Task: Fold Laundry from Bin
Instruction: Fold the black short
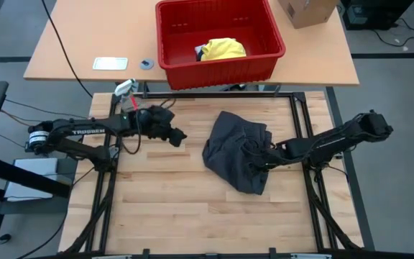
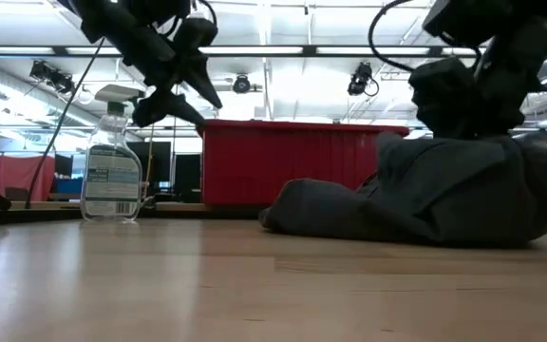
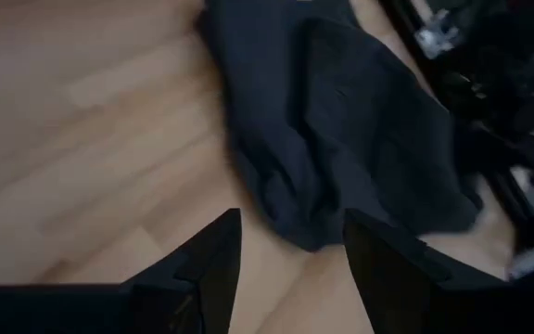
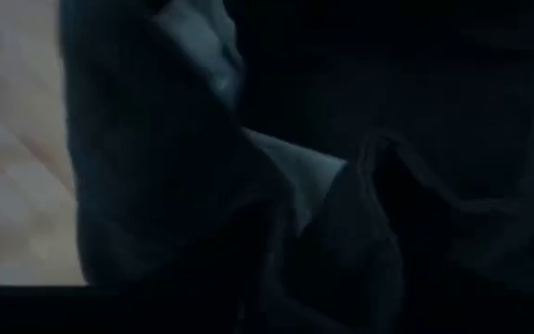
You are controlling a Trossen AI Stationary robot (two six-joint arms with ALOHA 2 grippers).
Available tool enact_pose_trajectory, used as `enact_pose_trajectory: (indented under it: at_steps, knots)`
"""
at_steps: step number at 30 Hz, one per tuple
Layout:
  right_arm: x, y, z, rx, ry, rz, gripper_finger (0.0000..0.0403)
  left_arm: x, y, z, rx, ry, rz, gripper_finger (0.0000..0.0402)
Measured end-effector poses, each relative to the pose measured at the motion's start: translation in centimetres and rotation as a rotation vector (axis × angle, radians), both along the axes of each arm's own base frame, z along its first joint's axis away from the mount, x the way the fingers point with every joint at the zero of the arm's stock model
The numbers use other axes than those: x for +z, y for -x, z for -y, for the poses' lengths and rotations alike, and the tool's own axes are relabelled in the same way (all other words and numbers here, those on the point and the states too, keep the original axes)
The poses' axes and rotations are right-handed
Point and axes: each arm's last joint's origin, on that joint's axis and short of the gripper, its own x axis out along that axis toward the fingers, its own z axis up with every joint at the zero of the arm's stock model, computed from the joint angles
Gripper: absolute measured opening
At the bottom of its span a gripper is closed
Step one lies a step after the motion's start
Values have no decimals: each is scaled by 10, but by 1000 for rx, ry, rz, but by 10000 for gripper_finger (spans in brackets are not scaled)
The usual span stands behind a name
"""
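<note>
The dark grey garment lies in a crumpled heap on the wooden table, in front of the red bin. The right gripper is down on the heap's right side, pushed into the folds, and cloth fills its own camera view. I cannot tell if its fingers are wide, narrow, or holding the cloth, because the folds hide them. The left gripper hangs above the bare wood just to the left of the heap, apart from it. Its two dark fingers are spread with a gap between them, and nothing is in the gap. They point toward the near edge of the garment. Behind the garment, the red bin sits on a second table, and a yellow garment lies inside it. A spray bottle stands to the left of the bin. A brown cardboard box sits to the right of the bin.
</note>
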Motion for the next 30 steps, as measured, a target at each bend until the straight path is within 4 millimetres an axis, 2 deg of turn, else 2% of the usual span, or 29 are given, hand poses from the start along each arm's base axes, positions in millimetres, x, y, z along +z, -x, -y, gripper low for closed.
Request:
enact_pose_trajectory:
  at_steps: [4,5,7,11,14,18,24,27,30]
  knots:
    - [9,-12,7,59,51,91,42,8,2,4,-1,3,47,194]
    - [14,-16,9,88,79,125,24,11,5,2,13,-10,64,194]
    - [26,-25,14,153,142,183,23,19,14,-3,44,-60,80,194]
    - [55,-38,23,431,332,270,35,34,32,-18,97,-164,132,194]
    - [80,-45,27,534,452,286,23,42,41,-22,111,-211,159,194]
    - [112,-54,38,538,550,317,16,45,41,-19,42,-256,176,194]
    - [160,-69,55,495,572,438,24,41,31,-6,-75,-255,162,194]
    - [183,-82,58,542,569,498,23,42,31,-2,-110,-245,175,194]
    - [202,-99,56,633,553,542,17,44,40,-4,-120,-221,164,194]
